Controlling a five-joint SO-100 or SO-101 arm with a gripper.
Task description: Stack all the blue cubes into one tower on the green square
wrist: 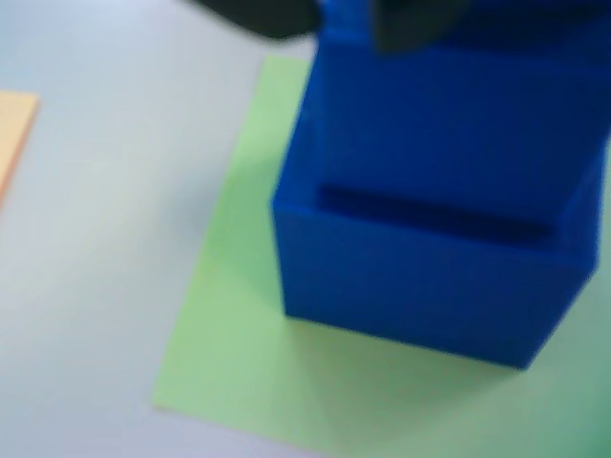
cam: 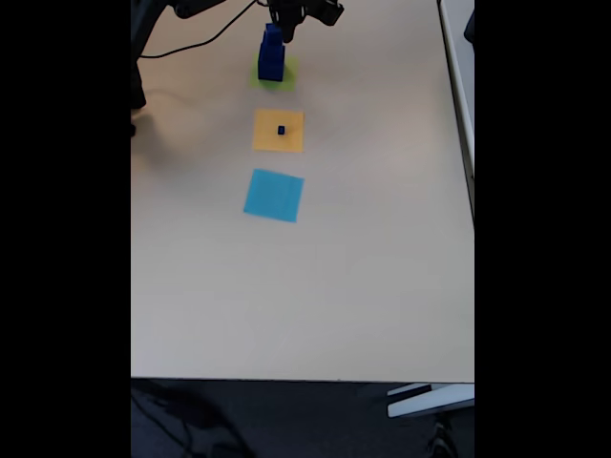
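A tower of blue cubes point(cam: 271, 57) stands on the green square point(cam: 284, 78) at the far end of the table. In the blurred wrist view the large bottom cube point(wrist: 420, 286) sits on the green square point(wrist: 239, 315), with a smaller cube point(wrist: 449, 124) on top of it. At the top edge of that view, my gripper point(wrist: 344, 33) has its dark fingers point(wrist: 267, 17) at the tower's top, and is shut with nothing in it. A tiny blue cube point(cam: 282, 130) lies on the orange square point(cam: 267, 138).
A light-blue square point(cam: 274, 195) lies nearer the camera than the orange one. The orange square's corner point(wrist: 11, 124) shows at the left of the wrist view. Cables point(cam: 205, 43) and the arm base sit at the far left. The table's right edge point(cam: 472, 191) is far off.
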